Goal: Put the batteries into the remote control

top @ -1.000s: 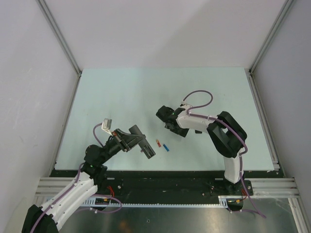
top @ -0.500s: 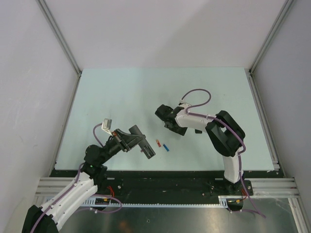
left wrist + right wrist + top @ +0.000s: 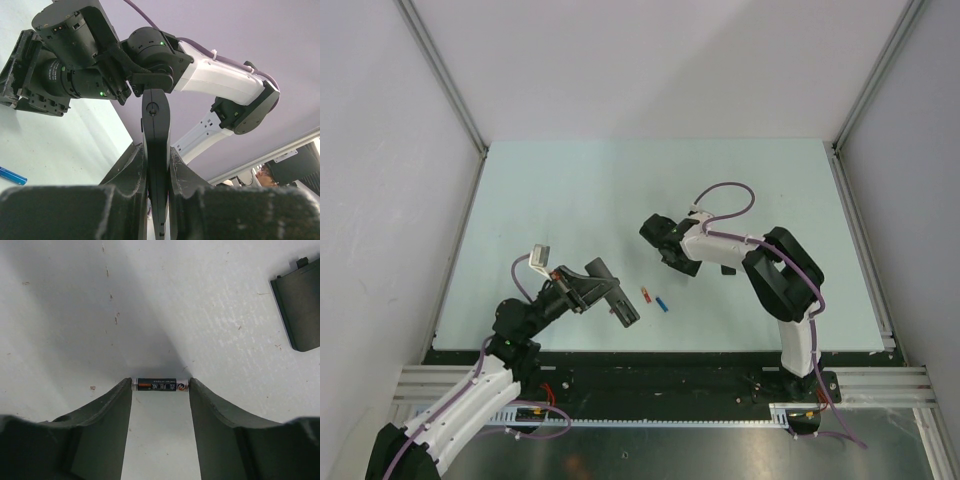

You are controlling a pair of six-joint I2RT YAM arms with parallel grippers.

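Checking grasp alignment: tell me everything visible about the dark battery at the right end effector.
The dark battery is a small black cylinder with an orange band near one end, pale print along the wrap and a silvery cap at the other. It lies flat on the pale table, crosswise between the fingertips of the right end effector, each end at a fingertip. Whether it is actually pinched cannot be told.

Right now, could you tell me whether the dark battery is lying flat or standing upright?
Lying flat: the right wrist view shows the dark battery resting sideways on the table.
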